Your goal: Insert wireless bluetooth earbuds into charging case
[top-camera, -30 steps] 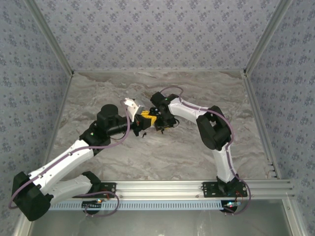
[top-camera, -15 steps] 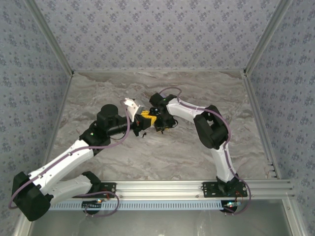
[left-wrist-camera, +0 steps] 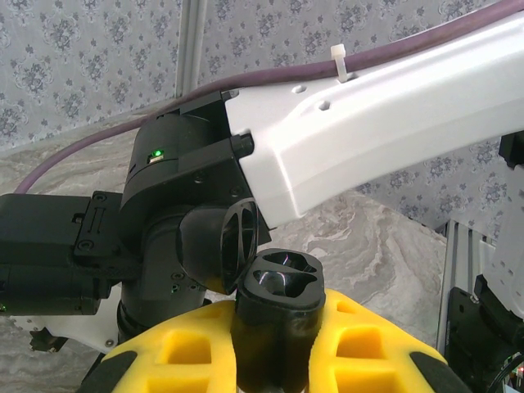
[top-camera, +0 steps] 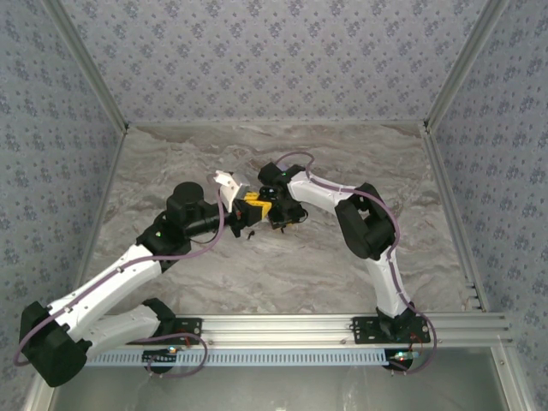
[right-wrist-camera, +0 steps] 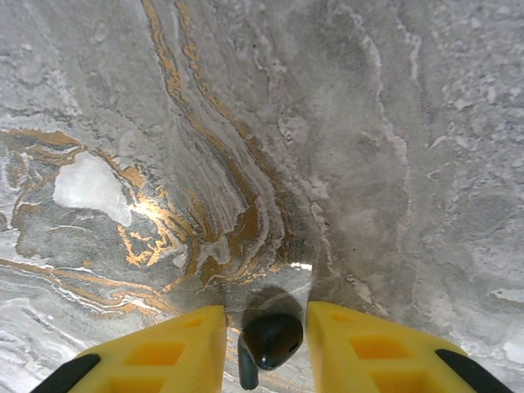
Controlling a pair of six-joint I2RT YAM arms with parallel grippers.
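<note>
My left gripper (left-wrist-camera: 276,309) is shut on the black charging case (left-wrist-camera: 274,336), held upright between its yellow fingers (left-wrist-camera: 176,348). The case's lid (left-wrist-camera: 219,246) stands open to the left, and both glossy cavities are empty. One black earbud (right-wrist-camera: 271,340) lies on the marble table (right-wrist-camera: 344,123), stem toward the camera. My right gripper (right-wrist-camera: 266,319) stands open around it, one yellow finger (right-wrist-camera: 176,348) on each side with a narrow gap to the bud. From above, the left gripper (top-camera: 251,208) and the right gripper (top-camera: 280,221) meet near the table's middle.
A small dark piece (top-camera: 249,236) lies on the table just in front of the left gripper; what it is I cannot tell. Patterned walls and metal rails (top-camera: 445,214) close in the table on three sides. The right arm (left-wrist-camera: 385,115) passes close behind the held case.
The right arm's elbow has drifted a little to the left, and its gripper stays over the same spot. The left arm holds still with the case.
</note>
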